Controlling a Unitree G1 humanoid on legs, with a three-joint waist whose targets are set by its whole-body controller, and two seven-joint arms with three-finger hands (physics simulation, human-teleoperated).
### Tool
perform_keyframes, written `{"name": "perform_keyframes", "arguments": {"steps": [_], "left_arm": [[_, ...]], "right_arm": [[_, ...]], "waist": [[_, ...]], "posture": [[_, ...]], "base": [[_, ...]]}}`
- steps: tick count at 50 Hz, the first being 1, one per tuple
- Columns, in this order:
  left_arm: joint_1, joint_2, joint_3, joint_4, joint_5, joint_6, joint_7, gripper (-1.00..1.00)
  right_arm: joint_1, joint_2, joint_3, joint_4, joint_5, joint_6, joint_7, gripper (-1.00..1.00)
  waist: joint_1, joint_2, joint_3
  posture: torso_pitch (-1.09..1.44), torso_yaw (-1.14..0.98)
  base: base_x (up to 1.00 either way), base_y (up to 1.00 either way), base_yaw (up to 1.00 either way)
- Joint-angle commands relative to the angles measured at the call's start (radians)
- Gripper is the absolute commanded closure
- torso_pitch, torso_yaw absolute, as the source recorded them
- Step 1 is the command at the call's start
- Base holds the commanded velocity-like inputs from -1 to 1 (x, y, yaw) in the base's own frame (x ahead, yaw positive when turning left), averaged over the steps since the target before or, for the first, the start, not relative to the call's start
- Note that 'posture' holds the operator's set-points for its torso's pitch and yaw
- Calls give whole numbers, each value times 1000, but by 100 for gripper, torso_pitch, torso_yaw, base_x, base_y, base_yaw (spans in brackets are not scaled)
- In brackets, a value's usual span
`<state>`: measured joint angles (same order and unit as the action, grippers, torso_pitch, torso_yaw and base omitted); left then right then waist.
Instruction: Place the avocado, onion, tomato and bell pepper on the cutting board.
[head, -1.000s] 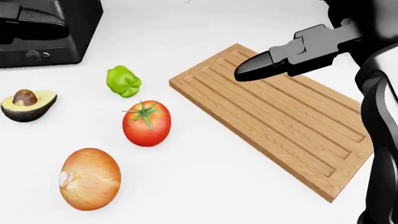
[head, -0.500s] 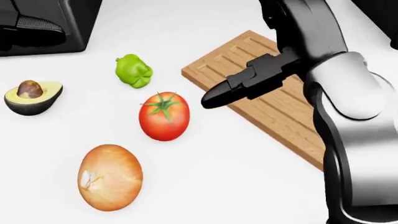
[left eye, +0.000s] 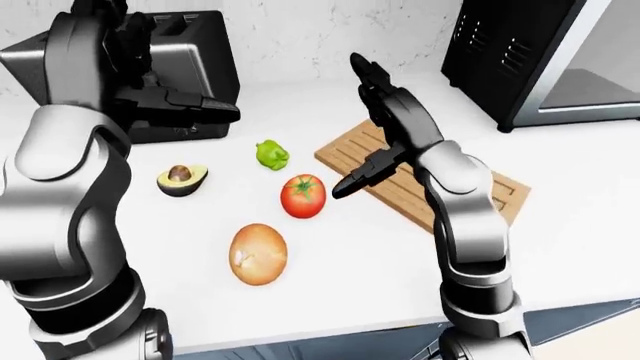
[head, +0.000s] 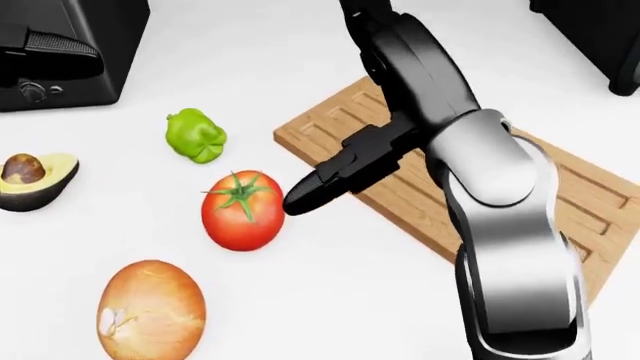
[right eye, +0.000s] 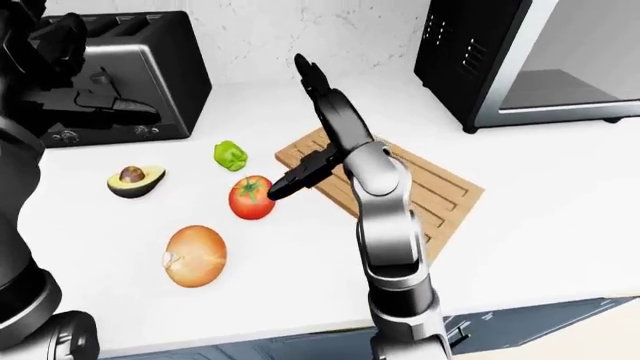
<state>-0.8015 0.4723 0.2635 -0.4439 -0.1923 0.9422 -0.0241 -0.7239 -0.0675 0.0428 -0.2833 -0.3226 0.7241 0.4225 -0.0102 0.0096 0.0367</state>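
Right hand (head: 310, 191) has swung left to the tomato (head: 241, 211), fingers together and empty, so next it needs to open and close round it

White counter (left eye: 330, 277), as I see it in the left-eye view: avocado half (left eye: 182, 180) at centre left; green bell pepper (left eye: 271, 154) just above centre; tomato (left eye: 303, 196) mid-frame; onion (left eye: 258, 253) lower centre; wooden cutting board (left eye: 505, 196) right of centre; black toaster (left eye: 185, 71) upper left; dark appliance (left eye: 520, 56) upper right.
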Motion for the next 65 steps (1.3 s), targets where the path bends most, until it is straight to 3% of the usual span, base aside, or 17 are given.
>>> {"name": "perform_keyframes", "arguments": {"steps": [1, 18, 47, 55, 59, 65], "left_arm": [[-30, 12, 12, -21, 4, -29, 4, -100], [-16, 1, 4, -17, 20, -44, 0, -100], [-18, 2, 10, -16, 15, -36, -2, -100], [-10, 6, 13, -20, 13, -35, -1, -100], [-10, 6, 11, -20, 14, -35, -2, -100], [-8, 7, 15, -23, 14, -31, -2, -100]], "right_arm": [[-17, 8, 0, -24, -10, -28, 2, -100], [46, 68, 54, -126, -89, 25, 68, -100], [103, 127, 74, 15, -63, -112, 24, -100], [116, 136, 82, 40, -57, -132, 17, -71], [125, 140, 85, 55, -53, -146, 15, -44], [138, 144, 92, 55, -54, -150, 18, -34]], "waist": [[1, 7, -22], [2, 15, -16], [0, 20, -23], [1, 17, -26], [1, 18, -26], [1, 19, -26]], "posture": [[0, 0], [0, 0], [0, 0], [0, 0], [0, 0], [0, 0]], "base": [[0, 0, 0], [0, 0, 0], [0, 0, 0], [0, 0, 0], [0, 0, 0], [0, 0, 0]]}}
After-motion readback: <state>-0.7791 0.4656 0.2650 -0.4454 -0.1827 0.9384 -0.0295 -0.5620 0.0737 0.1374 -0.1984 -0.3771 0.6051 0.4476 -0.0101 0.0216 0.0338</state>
